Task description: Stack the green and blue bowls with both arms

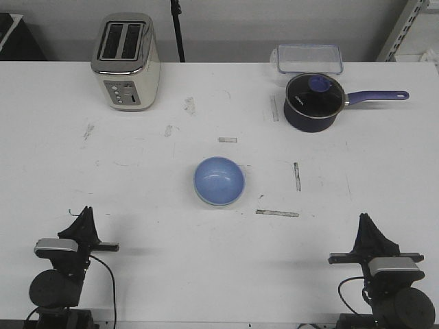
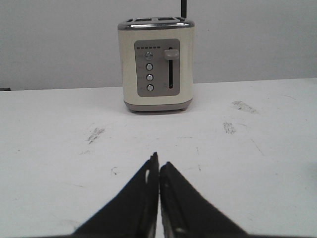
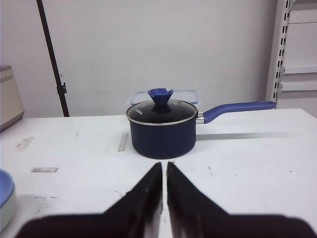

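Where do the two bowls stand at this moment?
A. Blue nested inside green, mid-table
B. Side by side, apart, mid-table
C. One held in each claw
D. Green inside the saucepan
A: the blue bowl sits mid-table with a pale green rim, the green bowl, showing under its edge, and the left claw and right claw are both shut and holding nothing.

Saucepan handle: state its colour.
The saucepan handle is blue-purple, clearest in the right wrist view.
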`<state>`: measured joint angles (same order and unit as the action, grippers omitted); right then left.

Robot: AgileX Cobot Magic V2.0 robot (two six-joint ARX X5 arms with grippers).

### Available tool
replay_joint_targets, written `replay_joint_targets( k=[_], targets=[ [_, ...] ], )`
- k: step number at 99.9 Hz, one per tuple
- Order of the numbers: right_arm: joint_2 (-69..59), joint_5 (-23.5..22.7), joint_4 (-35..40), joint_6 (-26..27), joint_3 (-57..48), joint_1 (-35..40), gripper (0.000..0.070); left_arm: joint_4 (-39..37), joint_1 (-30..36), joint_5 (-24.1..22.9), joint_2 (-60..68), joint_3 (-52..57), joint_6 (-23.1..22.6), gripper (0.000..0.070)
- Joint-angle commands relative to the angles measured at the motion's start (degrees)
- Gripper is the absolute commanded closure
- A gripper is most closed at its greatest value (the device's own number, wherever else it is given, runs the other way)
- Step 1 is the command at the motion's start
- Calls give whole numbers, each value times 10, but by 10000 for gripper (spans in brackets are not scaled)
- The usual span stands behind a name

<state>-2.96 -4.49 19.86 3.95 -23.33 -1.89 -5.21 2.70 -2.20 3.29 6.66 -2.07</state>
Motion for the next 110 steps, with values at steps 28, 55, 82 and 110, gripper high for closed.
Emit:
replay_joint_targets(
  k=[28,55,82,110],
  targets=[
    [3,0,-7,7,0,0,696,-20,-13,11,-31,-53,-1,698],
    [3,0,-7,7,0,0,695,-23,-17,11,-31,-60,0,698],
    [3,0,-7,7,0,0,696,-23,-17,11,-31,-60,0,698],
    [3,0,-7,7,0,0,696,-23,-17,11,-31,-60,0,698]
  ],
)
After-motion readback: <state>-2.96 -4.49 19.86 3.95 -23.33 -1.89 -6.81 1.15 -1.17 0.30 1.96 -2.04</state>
